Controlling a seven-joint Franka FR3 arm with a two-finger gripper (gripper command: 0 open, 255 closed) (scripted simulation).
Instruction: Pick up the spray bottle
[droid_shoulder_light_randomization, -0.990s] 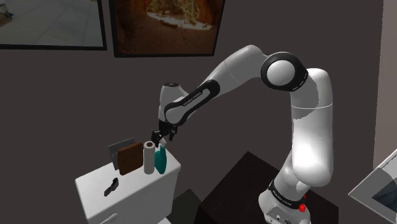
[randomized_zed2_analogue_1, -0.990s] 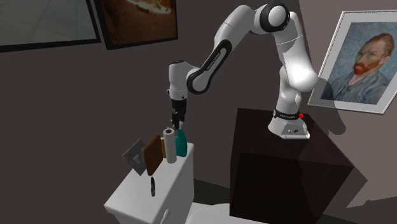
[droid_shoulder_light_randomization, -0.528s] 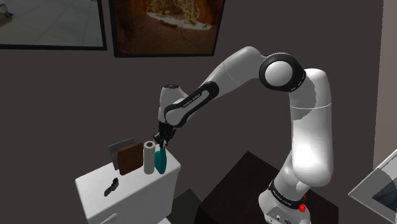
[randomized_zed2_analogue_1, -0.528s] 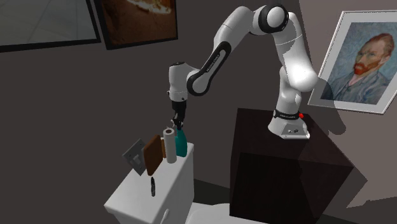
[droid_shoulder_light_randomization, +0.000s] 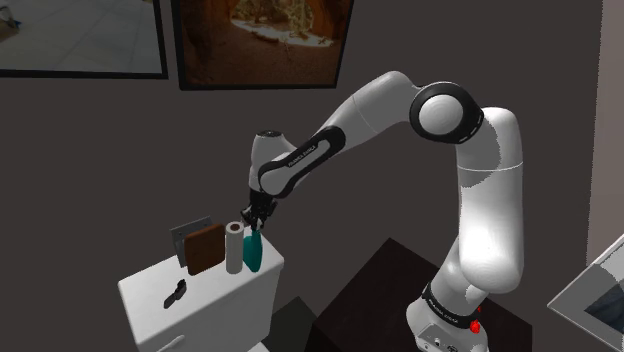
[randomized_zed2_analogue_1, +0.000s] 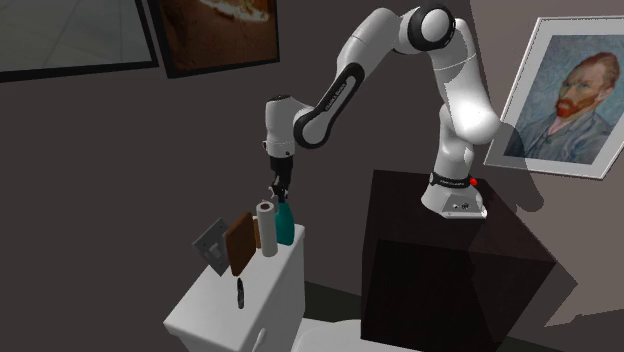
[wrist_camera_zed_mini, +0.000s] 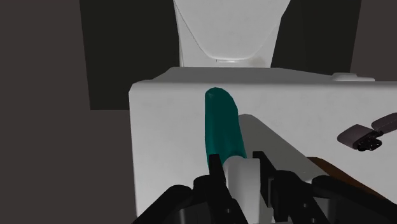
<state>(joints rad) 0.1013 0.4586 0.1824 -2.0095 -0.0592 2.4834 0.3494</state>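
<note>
- Dark grey small object (droid_shoulder_light_randomization: 176, 293): lies flat toward the near-left corner of the white tank lid (droid_shoulder_light_randomization: 150, 292), apart from the rest.
- Grey panel (droid_shoulder_light_randomization: 186, 236), brown board (droid_shoulder_light_randomization: 206, 248), white roll (droid_shoulder_light_randomization: 234, 248): upright in a row along the lid's far edge.
- Teal spray bottle (droid_shoulder_light_randomization: 253, 254): upright by the lid's right edge, just beside the roll.
- Black gripper (wrist_camera_zed_mini: 240, 162): above the bottle, fingers clasping its white head.

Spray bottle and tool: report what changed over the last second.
The tool came down a little onto the spray bottle and now clasps its white top. The bottle itself and the white roll beside it stayed put.
</note>
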